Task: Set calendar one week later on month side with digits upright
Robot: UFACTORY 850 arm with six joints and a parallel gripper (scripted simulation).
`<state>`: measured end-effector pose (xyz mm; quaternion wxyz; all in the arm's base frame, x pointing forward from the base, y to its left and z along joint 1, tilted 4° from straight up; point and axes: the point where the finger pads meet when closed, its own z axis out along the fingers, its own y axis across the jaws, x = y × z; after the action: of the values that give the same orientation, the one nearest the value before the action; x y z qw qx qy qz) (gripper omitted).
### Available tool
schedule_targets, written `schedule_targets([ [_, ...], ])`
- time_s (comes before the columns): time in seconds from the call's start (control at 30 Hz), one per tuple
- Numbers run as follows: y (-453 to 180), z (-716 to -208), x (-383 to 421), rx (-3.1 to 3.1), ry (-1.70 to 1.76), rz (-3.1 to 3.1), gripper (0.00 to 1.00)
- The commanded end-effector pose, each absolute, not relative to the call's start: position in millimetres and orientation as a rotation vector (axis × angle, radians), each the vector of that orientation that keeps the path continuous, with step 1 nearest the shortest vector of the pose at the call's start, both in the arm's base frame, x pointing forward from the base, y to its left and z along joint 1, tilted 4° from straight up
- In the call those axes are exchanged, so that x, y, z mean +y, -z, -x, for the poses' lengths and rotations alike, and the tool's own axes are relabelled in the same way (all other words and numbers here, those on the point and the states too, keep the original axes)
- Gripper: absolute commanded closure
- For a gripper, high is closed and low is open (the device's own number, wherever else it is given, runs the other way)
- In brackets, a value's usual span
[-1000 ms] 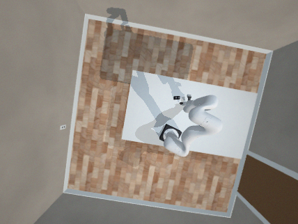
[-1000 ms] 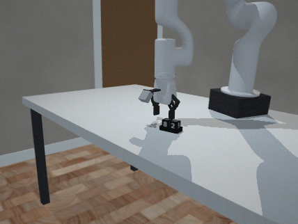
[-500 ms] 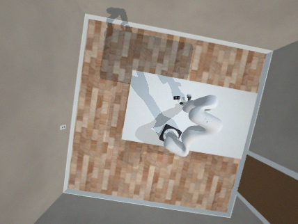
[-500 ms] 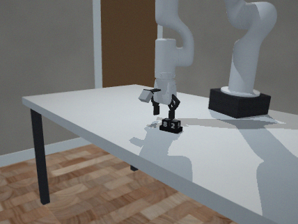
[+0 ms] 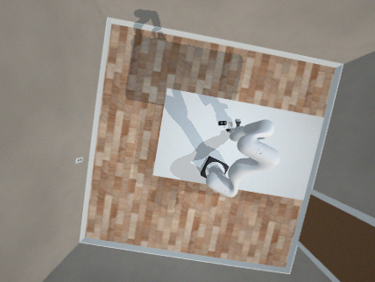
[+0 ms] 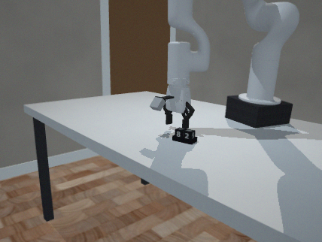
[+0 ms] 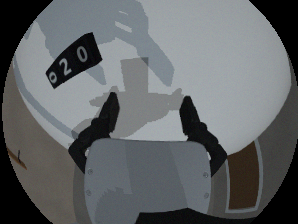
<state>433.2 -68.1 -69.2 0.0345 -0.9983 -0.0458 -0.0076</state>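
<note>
The calendar (image 6: 184,136) is a small black tray with two black cubes side by side on the white table. In the exterior view its near side reads 8 and 2. In the wrist view the calendar (image 7: 73,60) lies at the upper left and its top faces read 2 and 0. It also shows as a tiny dark block in the overhead view (image 5: 222,123). My gripper (image 6: 177,119) hangs open and empty just above and behind the calendar, fingers pointing down. In the wrist view the open fingers frame bare table.
The arm's black base (image 6: 259,110) stands at the back right of the table. The table's front edge (image 6: 113,158) runs near the calendar, with wooden floor below. A brown door (image 6: 137,45) is on the back wall.
</note>
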Motion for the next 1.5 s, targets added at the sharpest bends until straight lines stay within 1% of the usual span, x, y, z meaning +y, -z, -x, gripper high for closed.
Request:
schedule_targets([
  [0.0, 68.8, -433.9, -68.3, -0.141, 0.026, 3.070, 0.00],
  [0.7, 65.4, -433.8, -68.5, -0.141, 0.026, 3.070, 0.00],
  [1.47, 32.2, -433.4, -70.8, -0.141, 0.026, 3.070, 0.00],
])
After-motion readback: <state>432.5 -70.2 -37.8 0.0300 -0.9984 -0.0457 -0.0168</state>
